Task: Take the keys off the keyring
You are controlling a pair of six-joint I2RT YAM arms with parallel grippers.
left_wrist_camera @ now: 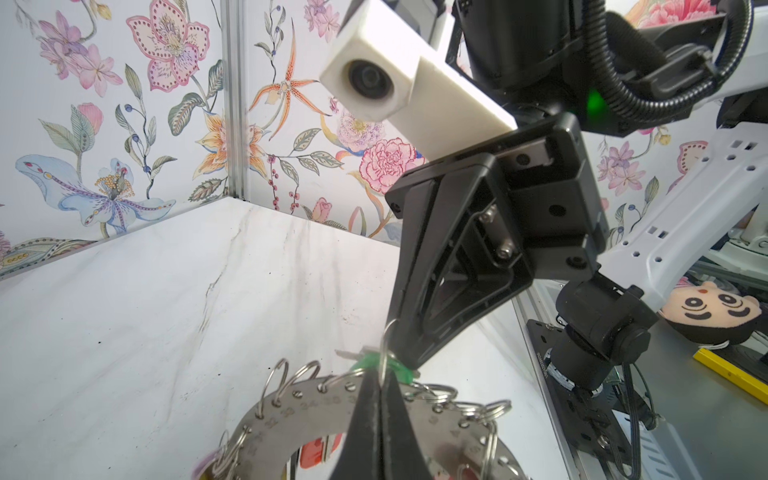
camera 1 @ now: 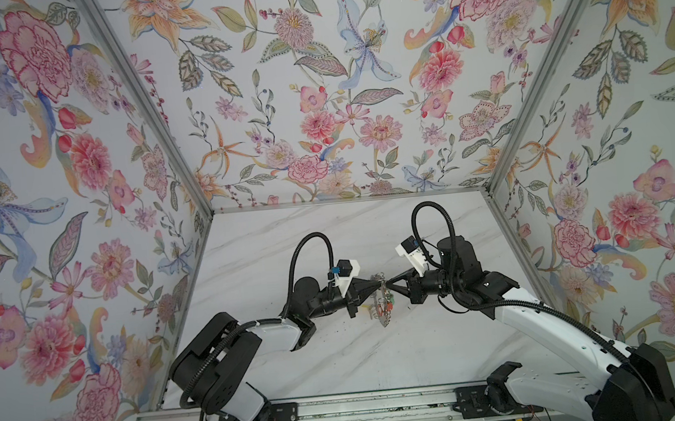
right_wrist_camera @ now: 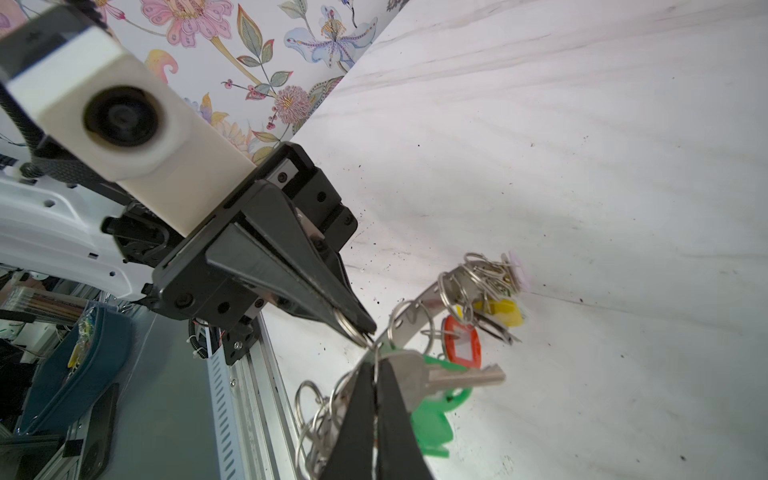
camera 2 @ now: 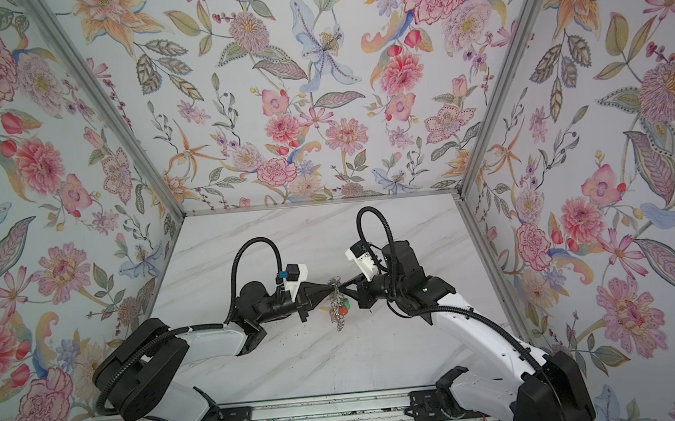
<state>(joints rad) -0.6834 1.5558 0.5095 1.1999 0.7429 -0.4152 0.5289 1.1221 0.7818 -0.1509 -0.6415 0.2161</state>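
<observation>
The keyring [left_wrist_camera: 291, 415], a flat grey metal disc with a wide hole, hangs edge-on between both grippers in both top views [camera 1: 384, 313] [camera 2: 339, 321]. Small split rings line its rim. My left gripper [left_wrist_camera: 380, 376] is shut on a thin split ring at the rim. My right gripper [right_wrist_camera: 376, 365] is shut on the split ring that carries a silver key [right_wrist_camera: 453, 376] with a green tag [right_wrist_camera: 432, 419]. The two grippers meet tip to tip [camera 1: 377, 285] [camera 1: 388, 284]. More keys with a red tag [right_wrist_camera: 461, 340] and a yellow tag [right_wrist_camera: 503, 311] dangle from the disc.
The white marble table [camera 1: 330, 241] is boxed in by floral walls at the back and both sides. An aluminium rail [camera 1: 345, 415] carries both arm bases along the front edge. A plush toy [left_wrist_camera: 706, 311] and a blue bag [right_wrist_camera: 75, 353] lie outside the cell.
</observation>
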